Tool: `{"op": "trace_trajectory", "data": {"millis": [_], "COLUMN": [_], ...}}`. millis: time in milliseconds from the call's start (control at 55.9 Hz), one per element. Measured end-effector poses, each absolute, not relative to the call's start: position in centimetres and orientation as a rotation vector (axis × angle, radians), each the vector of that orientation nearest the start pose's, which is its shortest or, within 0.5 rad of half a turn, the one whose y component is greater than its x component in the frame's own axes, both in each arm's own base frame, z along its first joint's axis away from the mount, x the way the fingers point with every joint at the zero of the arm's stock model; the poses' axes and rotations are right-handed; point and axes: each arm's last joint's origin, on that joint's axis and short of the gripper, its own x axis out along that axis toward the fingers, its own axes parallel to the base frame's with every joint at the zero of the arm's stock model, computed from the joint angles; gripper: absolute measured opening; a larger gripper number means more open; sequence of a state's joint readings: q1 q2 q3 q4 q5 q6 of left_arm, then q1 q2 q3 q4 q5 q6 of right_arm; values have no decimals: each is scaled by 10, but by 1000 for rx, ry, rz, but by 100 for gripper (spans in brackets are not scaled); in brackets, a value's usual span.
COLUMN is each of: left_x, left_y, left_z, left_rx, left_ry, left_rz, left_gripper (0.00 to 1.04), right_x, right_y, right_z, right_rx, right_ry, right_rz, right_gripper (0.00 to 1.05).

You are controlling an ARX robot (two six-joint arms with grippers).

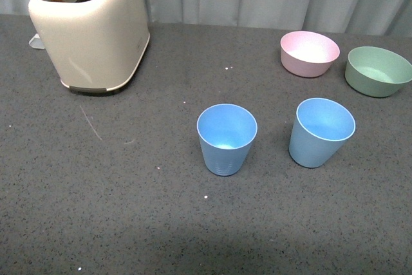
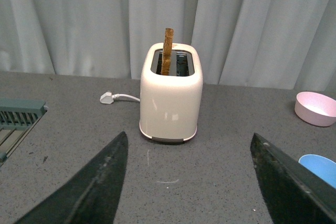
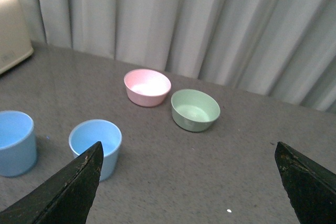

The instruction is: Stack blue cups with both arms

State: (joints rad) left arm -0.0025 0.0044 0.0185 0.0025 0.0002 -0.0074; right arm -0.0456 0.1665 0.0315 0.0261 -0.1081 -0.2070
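Observation:
Two light blue cups stand upright and apart on the grey table in the front view, one in the middle and one to its right. Neither arm shows in the front view. In the right wrist view both cups appear, one cup just past one black finger and the other cup at the frame's edge. My right gripper is open over bare table. My left gripper is open too, facing the toaster, with a sliver of one blue cup beside one finger.
A cream toaster holding a slice of toast stands at the back left, its white plug lying to its left. A pink bowl and a green bowl sit at the back right. A green rack lies beside the toaster.

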Motion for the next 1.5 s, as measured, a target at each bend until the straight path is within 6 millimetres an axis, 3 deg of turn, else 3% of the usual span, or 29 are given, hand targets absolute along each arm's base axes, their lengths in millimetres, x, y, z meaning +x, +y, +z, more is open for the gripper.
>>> {"op": "trace_trajectory", "data": {"millis": [161, 304, 590, 787, 1019, 1502], "left_x": [97, 97, 97, 97, 97, 97], "left_y": [0, 0, 0, 0, 0, 0], "left_z": [170, 170, 170, 170, 170, 170], "left_rx": [-7, -5, -5, -5, -5, -5], "left_ry": [-16, -16, -16, -17, -16, -16], "left_rz": [-3, -3, -3, -3, -3, -3], "left_gripper": [100, 98, 98, 98, 98, 98], "right_x": [138, 176, 255, 296, 328, 335], "right_y": [-2, 3, 26, 44, 62, 68], "right_z": [168, 166, 137, 122, 100, 91], "right_rx": [-223, -176, -83, -58, -19, -5], "right_ry": [209, 359, 708, 805, 923, 975], "right_rz": [86, 112, 148, 111, 75, 47], "right_gripper": [95, 95, 95, 95, 95, 29]}}
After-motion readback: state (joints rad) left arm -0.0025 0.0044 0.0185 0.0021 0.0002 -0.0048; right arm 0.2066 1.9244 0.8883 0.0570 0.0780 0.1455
